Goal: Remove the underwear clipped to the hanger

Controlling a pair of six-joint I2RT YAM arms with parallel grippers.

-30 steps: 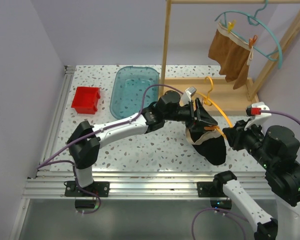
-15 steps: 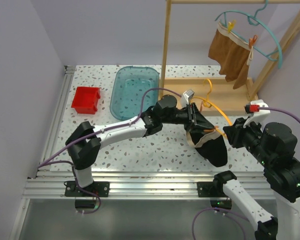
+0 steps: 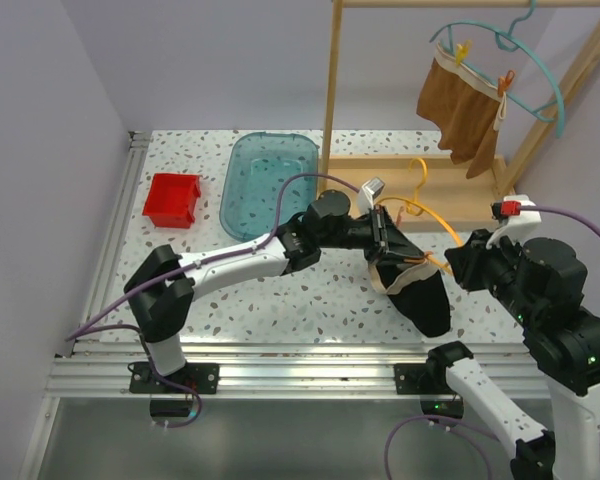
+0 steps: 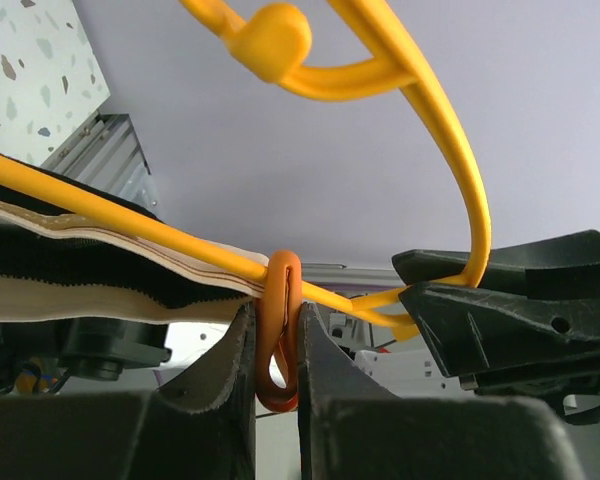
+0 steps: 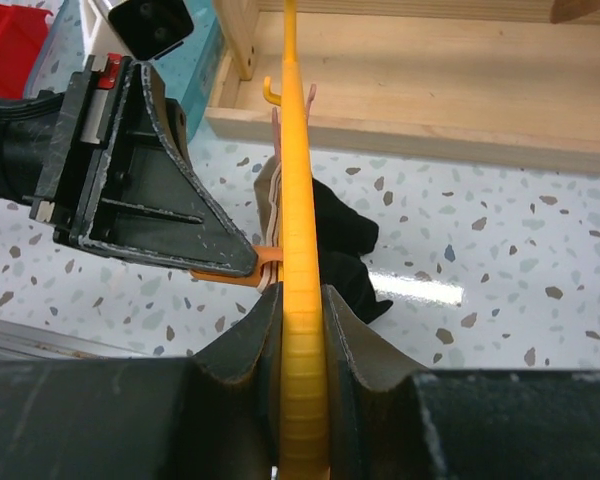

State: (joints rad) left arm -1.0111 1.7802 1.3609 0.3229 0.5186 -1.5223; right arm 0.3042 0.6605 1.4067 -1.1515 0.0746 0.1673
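Robot lab cell: aluminium rails [image 3: 280, 376], speckled tabletop [image 3: 310, 292], plain enclosure walls [image 3: 40, 150].

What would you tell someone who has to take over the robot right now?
Left hand: shut on the small orange clip of the yellow plastic hanger.
Right hand: shut on that hanger's bar.
Black underwear with the beige waistband: hangs from the yellow hanger, waistband in the orange clip.
Plain rust-brown underwear: clipped to the teal hanger on the wooden rack, far right.
Done: neither garment is off.
Left: probably open this clip, free the black one, then unclip the brown one.
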